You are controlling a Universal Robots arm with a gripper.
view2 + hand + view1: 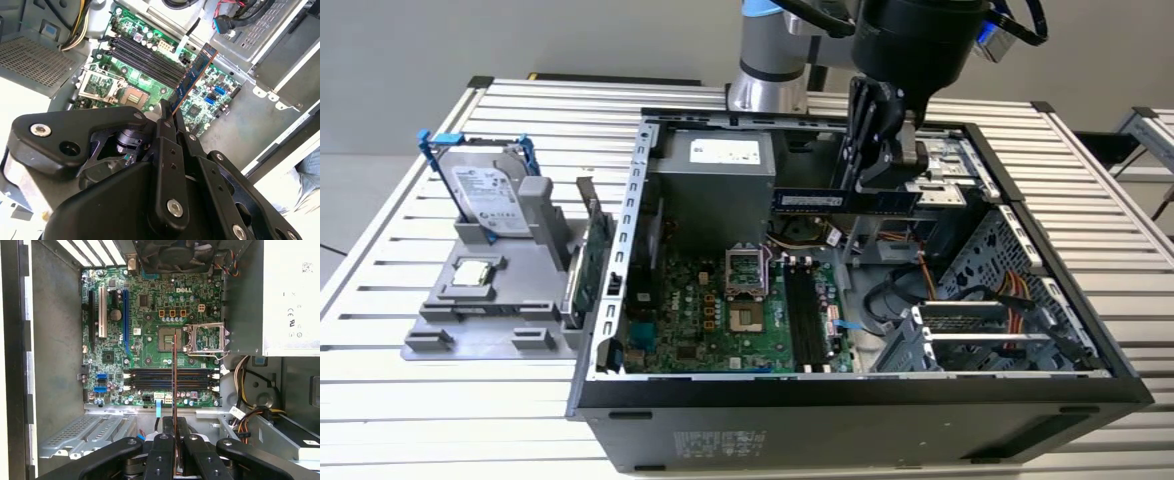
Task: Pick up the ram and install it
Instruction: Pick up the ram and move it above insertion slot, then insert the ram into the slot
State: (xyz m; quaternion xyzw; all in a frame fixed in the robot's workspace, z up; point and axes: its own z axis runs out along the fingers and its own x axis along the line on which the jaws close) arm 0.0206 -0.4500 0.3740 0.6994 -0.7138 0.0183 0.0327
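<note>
Fingers [162, 445] of the black robot gripper [173, 426] are pressed onto the ram [173, 370] near its middle, a long, narrow dark blue-green circuit-board stick with black chips. They pinch it so that it juts out on both sides of the fingertips. In the exterior view the gripper [878, 195] hangs over the open black computer case [854, 385], and the ram [825, 201] is held level in the air, apart from everything beneath it. One end is near the grey boxy power supply [714, 185].

Below the fingers lies the green motherboard [150, 355]. The first wrist view shows the stick edge-on, running crosswise over the row of long black memory slots [150, 381] and reaching as far as the square silver processor socket [165, 337]. In the second wrist view the ram [194, 75] slants away from the fingertips, again above the slots [145, 55] and not touching them.

Well away from the fingers, outside the case, a silver boxy hard drive [491, 195] and a green expansion card [594, 265] stand upright in a grey holder [494, 310] on the pale slatted metal table [587, 110].
</note>
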